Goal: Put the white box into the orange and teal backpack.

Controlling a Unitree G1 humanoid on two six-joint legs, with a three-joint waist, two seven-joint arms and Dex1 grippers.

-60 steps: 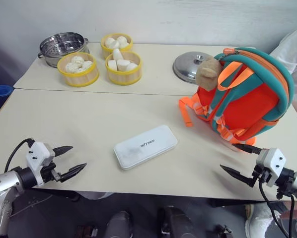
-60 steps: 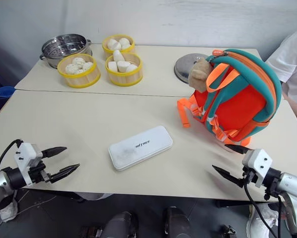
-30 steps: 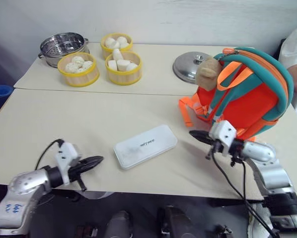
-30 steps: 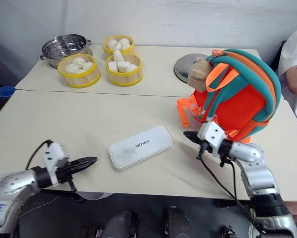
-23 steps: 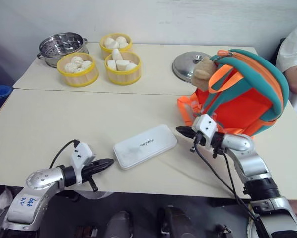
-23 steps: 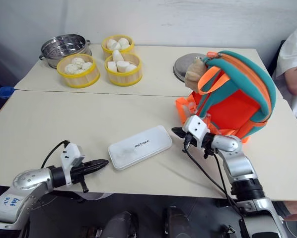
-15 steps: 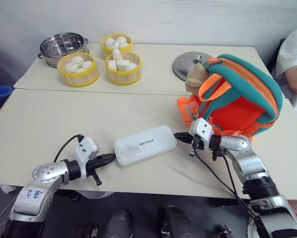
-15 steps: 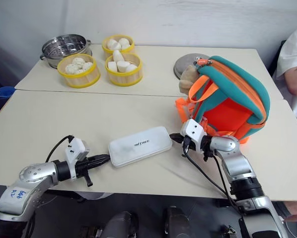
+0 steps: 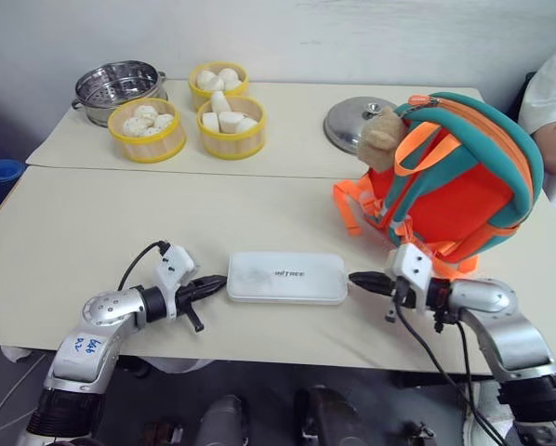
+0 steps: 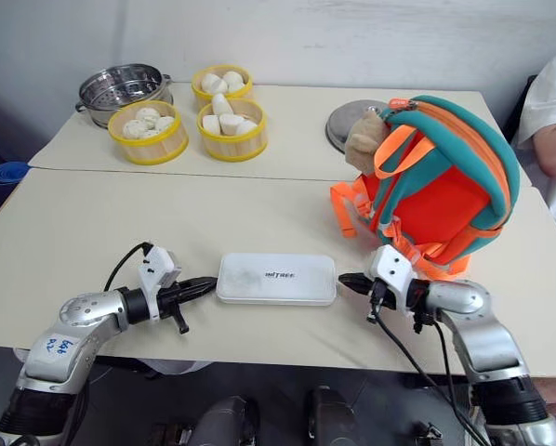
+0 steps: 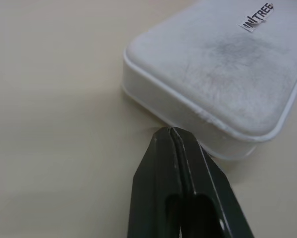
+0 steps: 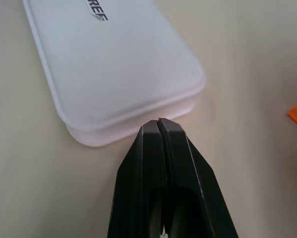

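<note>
White box flat on table, lying between both grippers. Left gripper, fingers pressed together, tip at box's near end. Right gripper, fingers pressed together, tip just beside opposite end. Orange and teal backpack upright just beyond right gripper, apart from box.

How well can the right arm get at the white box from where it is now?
Probably well: the right gripper, jaws shut, points at the near end of the white box, with bare table between.
</note>
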